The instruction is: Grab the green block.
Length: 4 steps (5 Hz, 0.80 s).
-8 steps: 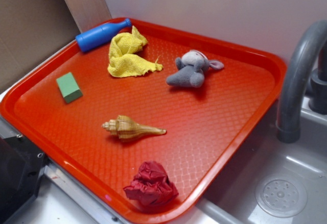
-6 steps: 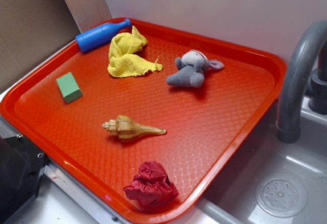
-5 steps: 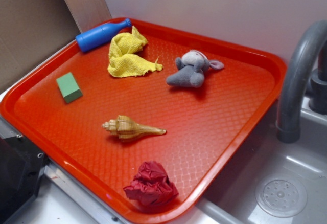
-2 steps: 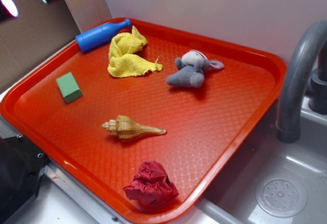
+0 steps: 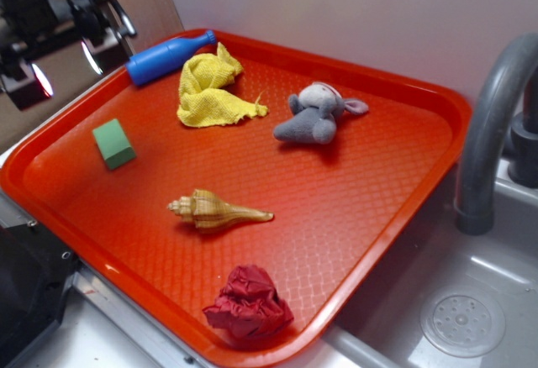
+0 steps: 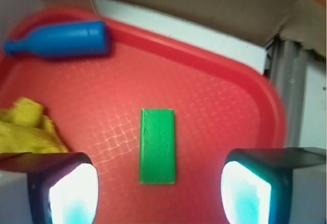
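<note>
Here the wide-open, empty gripper (image 6: 158,193) is held above the small matte green rectangular block (image 6: 158,146); if misaligned, the block could be nudged.

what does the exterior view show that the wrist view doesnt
Only the exterior view shows the plush toy, the seashell, the crumpled red cloth, the faucet and the sink.

Only the wrist view shows the gripper from behind, its fingers spread wide to either side of the green block, plus a cardboard flap beyond the tray.

Both show the green block, the blue bottle, the yellow cloth and the red tray.
</note>
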### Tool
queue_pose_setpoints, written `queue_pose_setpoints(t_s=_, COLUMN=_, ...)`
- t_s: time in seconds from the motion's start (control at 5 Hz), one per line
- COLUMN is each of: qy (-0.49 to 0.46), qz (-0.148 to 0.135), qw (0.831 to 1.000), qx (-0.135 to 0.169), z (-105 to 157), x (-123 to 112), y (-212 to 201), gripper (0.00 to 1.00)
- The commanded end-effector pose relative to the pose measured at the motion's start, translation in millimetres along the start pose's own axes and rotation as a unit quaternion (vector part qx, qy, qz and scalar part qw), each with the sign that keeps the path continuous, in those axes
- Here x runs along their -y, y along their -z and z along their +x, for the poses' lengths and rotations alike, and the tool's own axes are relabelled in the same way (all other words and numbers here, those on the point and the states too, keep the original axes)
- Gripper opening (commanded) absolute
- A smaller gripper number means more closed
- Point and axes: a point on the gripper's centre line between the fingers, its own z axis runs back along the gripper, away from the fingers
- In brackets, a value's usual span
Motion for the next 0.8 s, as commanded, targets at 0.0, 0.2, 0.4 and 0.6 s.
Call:
queue_pose_setpoints(t_s=0.0, qy=0.059, qz=-0.019, qw=0.998, qx=-0.012, z=23.5, x=-11.4, y=54.1, gripper=1.0)
queue_pose_setpoints(t_s=0.2, qy=0.098, qz=-0.044, qw=0.994, qx=-0.028, z=25.2, x=-7.3, y=72.9, gripper=1.0)
queue_pose_setpoints(t_s=0.4, qy=0.121, qz=-0.059, qw=0.989, qx=-0.054, z=16.0, x=-4.1, y=89.4, gripper=1.0)
queue_pose_setpoints(t_s=0.6, qy=0.144, qz=-0.074, qw=0.984, qx=-0.078, z=0.8, x=3.5, y=101.2, gripper=0.0)
